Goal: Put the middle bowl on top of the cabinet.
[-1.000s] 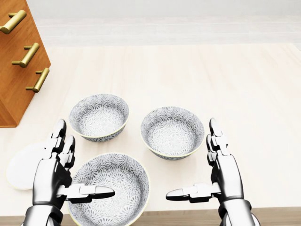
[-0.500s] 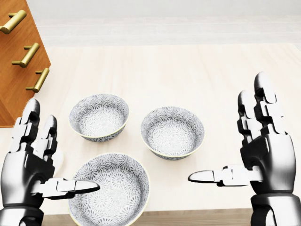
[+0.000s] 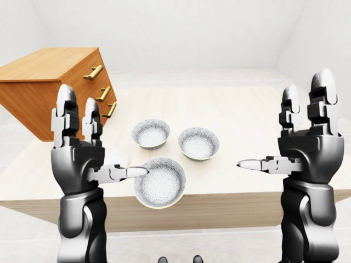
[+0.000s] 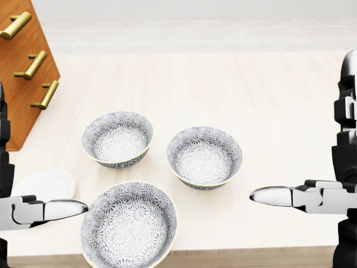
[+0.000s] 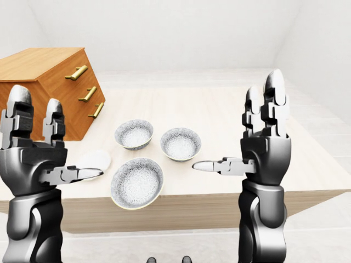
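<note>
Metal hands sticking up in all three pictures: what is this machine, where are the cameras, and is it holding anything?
This is a simulated humanoid robot. All three pictures come from cameras on its head, looking over its own arms: a left-eye and right-eye pair, plus one aimed steeply down. Its silver-and-black left hand and right hand are raised, fingers open, holding nothing. On the pale wooden table sit three grey-patterned ceramic bowls: in the head view, one upper left, one upper right, one near the bottom edge. A flat white disc lies left of that last bowl. An orange-brown wooden cabinet with brass handles stands at the left.
</note>
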